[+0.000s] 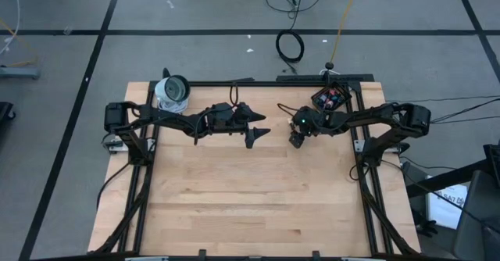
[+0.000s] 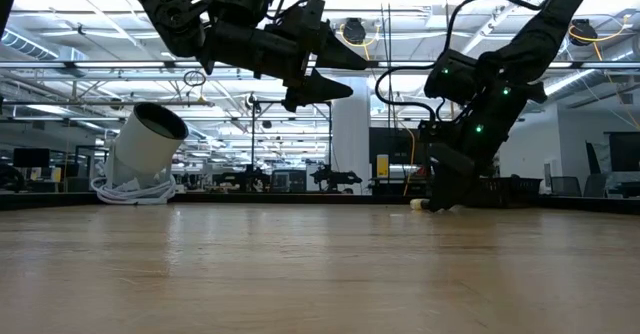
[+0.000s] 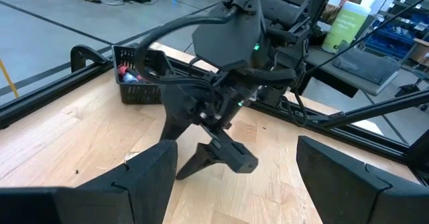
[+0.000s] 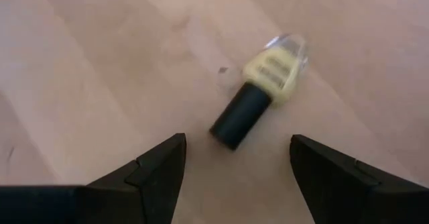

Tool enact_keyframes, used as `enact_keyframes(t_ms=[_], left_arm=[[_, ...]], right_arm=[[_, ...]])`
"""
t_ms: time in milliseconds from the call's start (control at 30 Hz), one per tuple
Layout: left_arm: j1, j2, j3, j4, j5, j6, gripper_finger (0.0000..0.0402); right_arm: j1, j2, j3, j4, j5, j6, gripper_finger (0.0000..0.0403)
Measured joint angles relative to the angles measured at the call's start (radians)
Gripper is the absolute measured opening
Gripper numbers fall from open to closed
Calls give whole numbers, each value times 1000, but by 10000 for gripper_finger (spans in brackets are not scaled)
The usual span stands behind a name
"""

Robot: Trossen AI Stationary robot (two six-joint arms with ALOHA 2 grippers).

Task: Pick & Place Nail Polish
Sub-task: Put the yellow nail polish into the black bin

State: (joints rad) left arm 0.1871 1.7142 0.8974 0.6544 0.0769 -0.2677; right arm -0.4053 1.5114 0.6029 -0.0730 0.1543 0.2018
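A small pale yellow nail polish bottle [image 4: 261, 93] with a dark cap lies on its side on the wood table, just beyond my right gripper [image 4: 234, 170], which is open and points down close above the table at the far right [image 1: 297, 140]. The bottle shows faintly in the low view [image 2: 418, 204]. My left gripper [image 1: 256, 128] is open and empty, raised over the table's far middle. A black basket [image 1: 331, 98] with several coloured bottles stands at the far right corner.
A white cylinder [image 1: 173, 91] lies tilted at the table's far left on a coiled cable. Black frame rails [image 1: 361, 159] run along the table's edges. The near part of the wood table [image 1: 250, 206] is bare wood.
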Motion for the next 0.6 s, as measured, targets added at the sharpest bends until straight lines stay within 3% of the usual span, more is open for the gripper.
enact_keyframes(t_ms=[600], left_arm=[[0, 0, 0, 0, 0, -1, 294]], right_arm=[[-7, 8, -1, 111, 6, -21, 215]])
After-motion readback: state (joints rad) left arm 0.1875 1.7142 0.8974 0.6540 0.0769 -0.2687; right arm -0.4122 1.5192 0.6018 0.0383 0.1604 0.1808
